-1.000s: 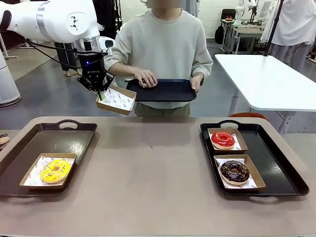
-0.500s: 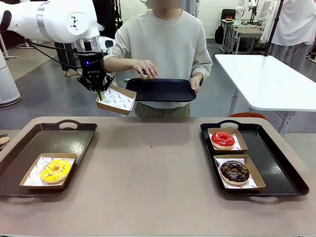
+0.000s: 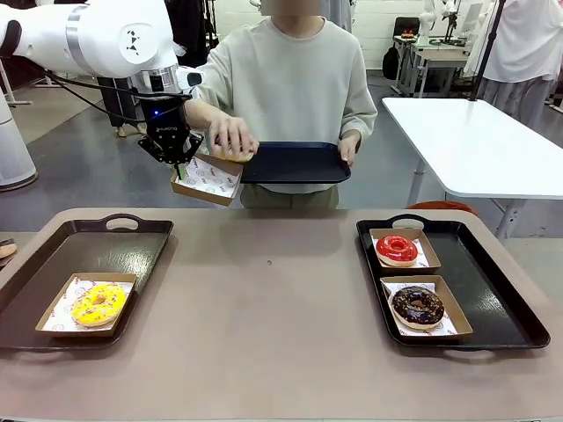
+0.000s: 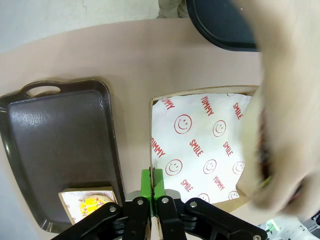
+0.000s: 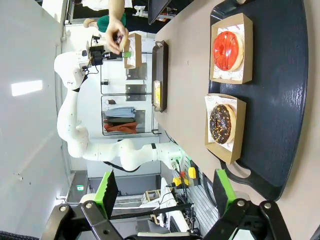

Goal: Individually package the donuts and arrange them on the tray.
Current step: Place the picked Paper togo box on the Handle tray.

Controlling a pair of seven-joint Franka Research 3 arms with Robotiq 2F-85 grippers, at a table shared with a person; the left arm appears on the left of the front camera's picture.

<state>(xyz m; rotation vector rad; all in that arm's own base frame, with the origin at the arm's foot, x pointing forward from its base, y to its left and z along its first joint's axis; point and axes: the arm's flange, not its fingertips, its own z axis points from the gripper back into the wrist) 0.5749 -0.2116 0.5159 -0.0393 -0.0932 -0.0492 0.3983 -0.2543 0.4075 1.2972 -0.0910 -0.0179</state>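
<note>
My left gripper (image 3: 179, 167) hangs above the table's far left, shut on the edge of a shallow cardboard box (image 3: 207, 178) lined with printed paper (image 4: 200, 145); its green pads (image 4: 154, 182) pinch the box wall. A person's hand (image 3: 230, 138) hovers over the box with a donut (image 5: 119, 39) in its fingers, mostly hidden and blurred. A boxed yellow donut (image 3: 98, 303) lies on the left tray (image 3: 53, 255). The red donut (image 3: 397, 249) and chocolate donut (image 3: 418, 305) sit boxed on the right tray (image 3: 493, 299). My right gripper (image 5: 166, 192) is open off to the side of that tray.
The person stands at the far side and holds a black tray (image 3: 299, 163) in the other hand. The brown table (image 3: 273, 316) lies bare between the two trays. A white table (image 3: 475, 141) stands at the back right.
The person's hand has left the black tray and moved left to above the box that I hold, carrying a donut. My left arm and the box have stayed still.
</note>
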